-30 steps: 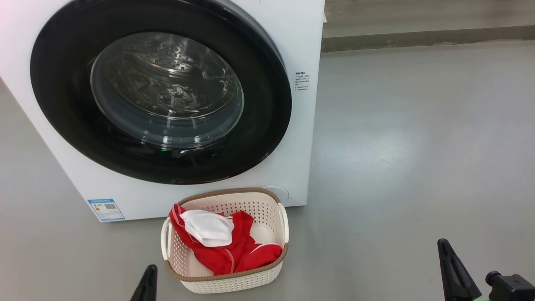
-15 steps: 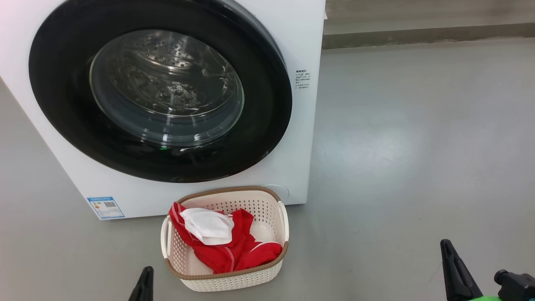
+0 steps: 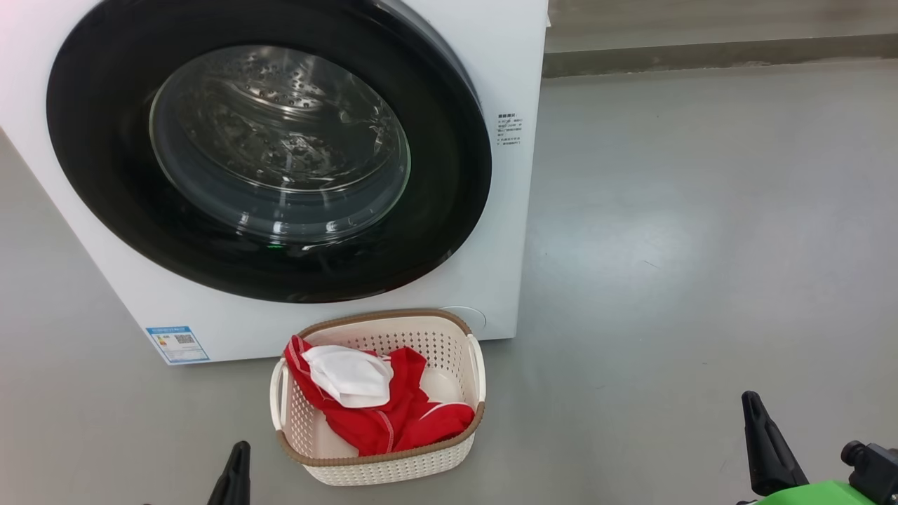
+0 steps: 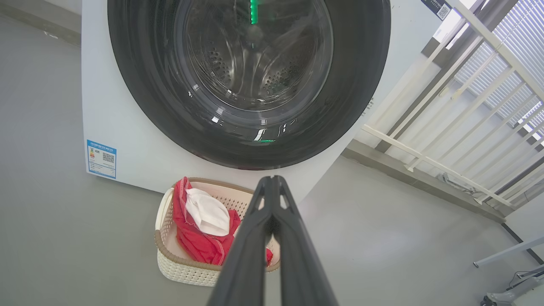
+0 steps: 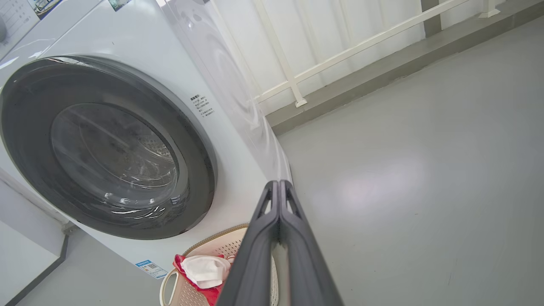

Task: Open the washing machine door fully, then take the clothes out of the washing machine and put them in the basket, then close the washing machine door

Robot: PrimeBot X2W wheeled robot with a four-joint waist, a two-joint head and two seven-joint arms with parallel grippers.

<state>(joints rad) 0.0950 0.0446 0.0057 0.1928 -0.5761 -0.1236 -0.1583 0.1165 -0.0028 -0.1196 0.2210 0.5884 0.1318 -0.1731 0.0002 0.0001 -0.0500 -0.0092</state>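
Laundry fills most of the basket (image 3: pixel 382 471): I see the red clothes (image 3: pixel 396 424) heaped from its left side across to the front right, one red edge hanging over the left rim by the handle. A white cloth (image 3: pixel 351 375) lies on top of the red pile, towards the back left. A bare patch of basket floor shows at the back right. The basket stands on the grey floor (image 3: pixel 666 280), just in front of the washing machine (image 3: pixel 506 231), below the lower right of the washing machine door (image 3: pixel 449 175). That door lies flat against the machine's front, and through its glass I make out the perforated steel drum (image 3: pixel 280 133). My left gripper (image 4: pixel 272 180) has its fingers pressed together, holding nothing, in the air short of the basket. My right gripper (image 5: pixel 279 183) is likewise pressed together and empty, off to the basket's right.
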